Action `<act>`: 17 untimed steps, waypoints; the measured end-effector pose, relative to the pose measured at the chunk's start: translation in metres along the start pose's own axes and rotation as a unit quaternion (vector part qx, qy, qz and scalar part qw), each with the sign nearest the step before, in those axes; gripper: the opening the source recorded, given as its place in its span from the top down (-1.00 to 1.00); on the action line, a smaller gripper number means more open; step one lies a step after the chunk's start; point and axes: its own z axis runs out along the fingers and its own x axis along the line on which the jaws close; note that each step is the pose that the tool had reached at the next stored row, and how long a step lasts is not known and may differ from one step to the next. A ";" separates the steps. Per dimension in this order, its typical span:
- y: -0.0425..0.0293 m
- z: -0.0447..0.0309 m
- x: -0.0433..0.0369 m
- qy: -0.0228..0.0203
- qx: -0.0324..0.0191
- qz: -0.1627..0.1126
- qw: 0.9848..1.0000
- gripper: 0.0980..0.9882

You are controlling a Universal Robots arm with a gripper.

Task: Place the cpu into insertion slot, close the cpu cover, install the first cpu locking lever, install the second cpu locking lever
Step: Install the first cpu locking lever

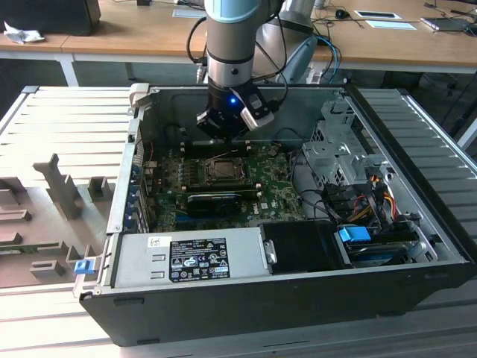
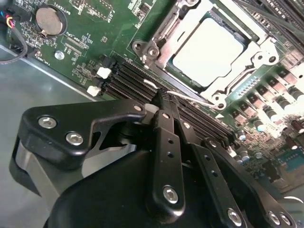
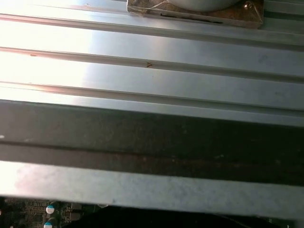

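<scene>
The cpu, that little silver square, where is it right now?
The cpu sits in the insertion slot on the green board, framed by the cpu cover, just beyond the gripper in the second wrist view.

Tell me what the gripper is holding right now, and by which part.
Nothing. The gripper is shut with nothing between its fingers, beside the insertion slot, where the cpu already sits.

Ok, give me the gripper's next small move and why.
Probably press the lever wire down to latch it. In the second wrist view the cpu sits in the insertion slot under the closed cpu cover, and the gripper, fingers together, rests at that thin wire, which looks unlatched.
</scene>
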 end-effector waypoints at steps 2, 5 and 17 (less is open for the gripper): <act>-0.0003 0.0018 -0.0022 0.000 0.000 0.000 1.000 0.98; -0.0007 0.0037 -0.0037 0.000 0.000 -0.003 1.000 0.98; -0.0015 0.0109 -0.0048 0.001 0.000 -0.005 1.000 0.98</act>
